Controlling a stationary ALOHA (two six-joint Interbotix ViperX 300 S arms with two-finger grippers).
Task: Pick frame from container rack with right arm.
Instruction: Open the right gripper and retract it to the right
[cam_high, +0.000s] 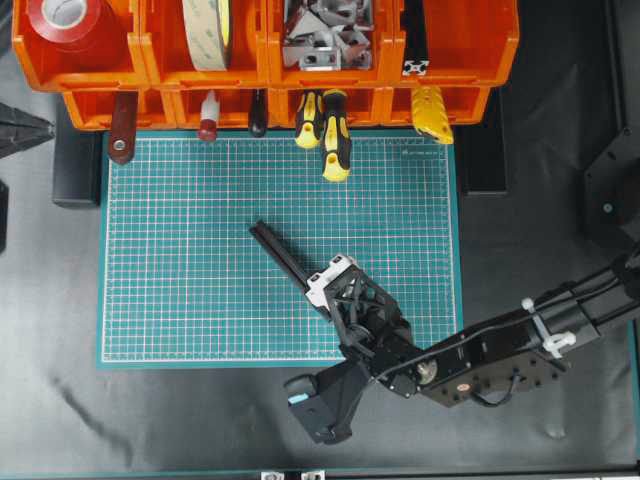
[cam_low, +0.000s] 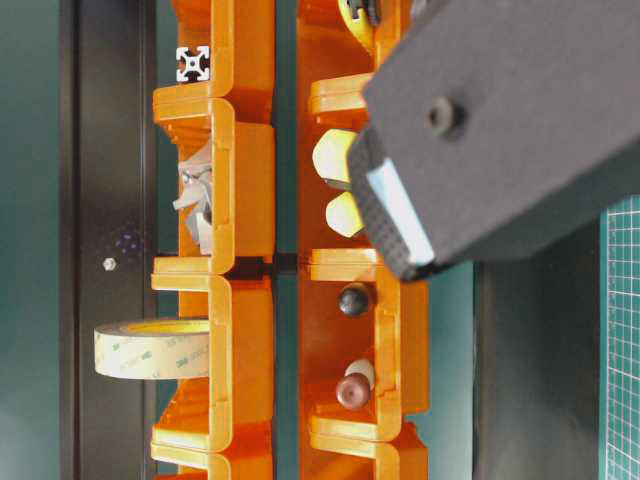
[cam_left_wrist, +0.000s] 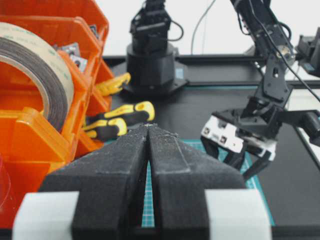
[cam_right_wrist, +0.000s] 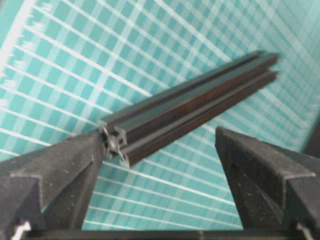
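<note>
Nearest in the right wrist view: right tool (cam_right_wrist: 165, 150) with jaws spread wide, holding nothing; slim black slotted aluminium frame (cam_right_wrist: 195, 102) flat on the green gridded cutting mat (cam_right_wrist: 75, 65), its silvery cut end close against the left finger, the other finger well apart. Seemingly already out of the rack and set down; judged the release step; next probably only a clear lift of the arm off the bar. Left tool (cam_left_wrist: 148, 165) closed, empty, apart at the side. Farther, along the mat's edge: bright orange two-tier container rack (cam_high: 150, 75) with a second black bar (cam_high: 415, 40), yellow-and-black screwdrivers (cam_high: 335, 135), tape rolls; nothing in the way.
</note>
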